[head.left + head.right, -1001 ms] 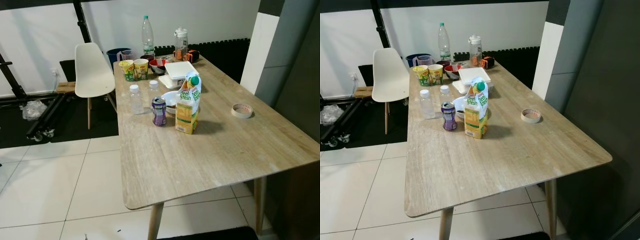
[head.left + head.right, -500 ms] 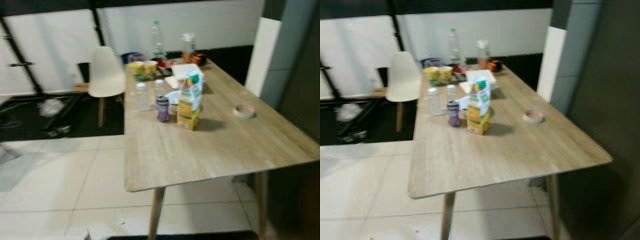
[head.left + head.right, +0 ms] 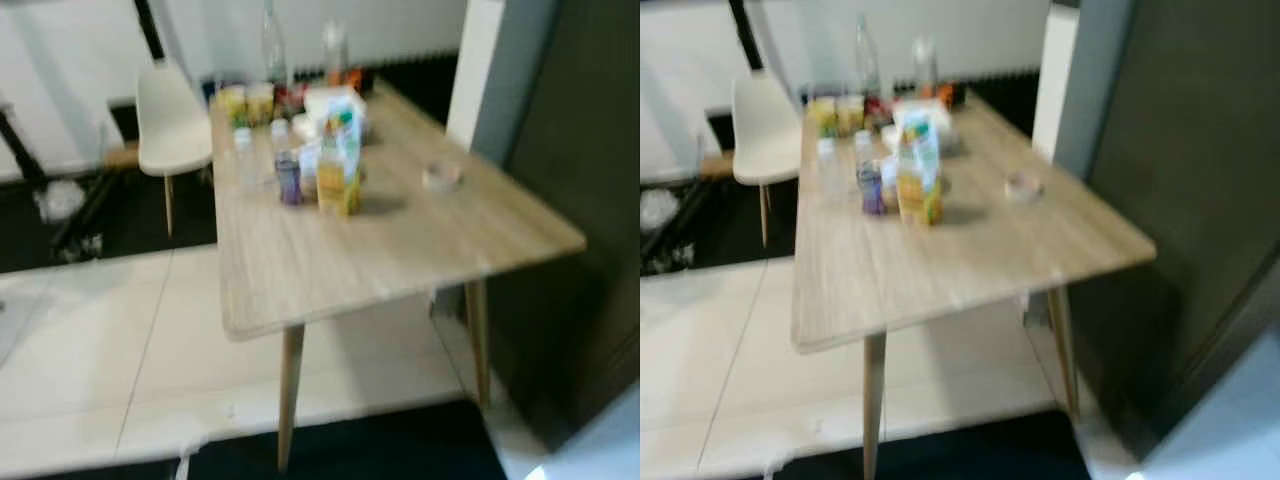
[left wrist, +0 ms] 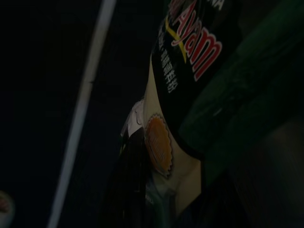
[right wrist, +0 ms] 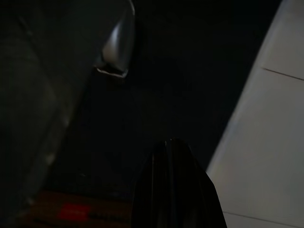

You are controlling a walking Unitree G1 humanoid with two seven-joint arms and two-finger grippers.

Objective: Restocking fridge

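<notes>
A: Where do the task items stand?

B: On the light wooden table with slim tapered legs (image 3: 400, 250), grouped toward its far left part. The yellow-and-green juice carton with a green cap (image 3: 340, 165) stands upright, long axis vertical, cap at the top. Both head views are blurred, so print is unreadable.

A: Neighbours?

B: A small purple drink can (image 3: 288, 180) stands upright just beside the carton, on the robot's left. Two small clear bottles with white caps (image 3: 244, 152) stand behind the can. Further back: two yellow cups (image 3: 246, 100), a tall clear bottle (image 3: 270, 40), a white container (image 3: 330, 98). A roll of tape (image 3: 441, 176) lies flat, well apart to the right.

A: Surroundings?

B: A white moulded chair (image 3: 170, 125) at the table's far left side. Dark panel (image 3: 1180, 200) on the right, past the table's edge. White tiled floor (image 3: 90, 340) in front.

A: Grippers?

B: Left wrist view, very dark: a packet with red "Ayam" lettering (image 4: 190, 71) close to the lens; finger state, cannot tell. Right wrist view: the right gripper's (image 5: 175, 190) black fingers appear pressed together, nothing between them.
</notes>
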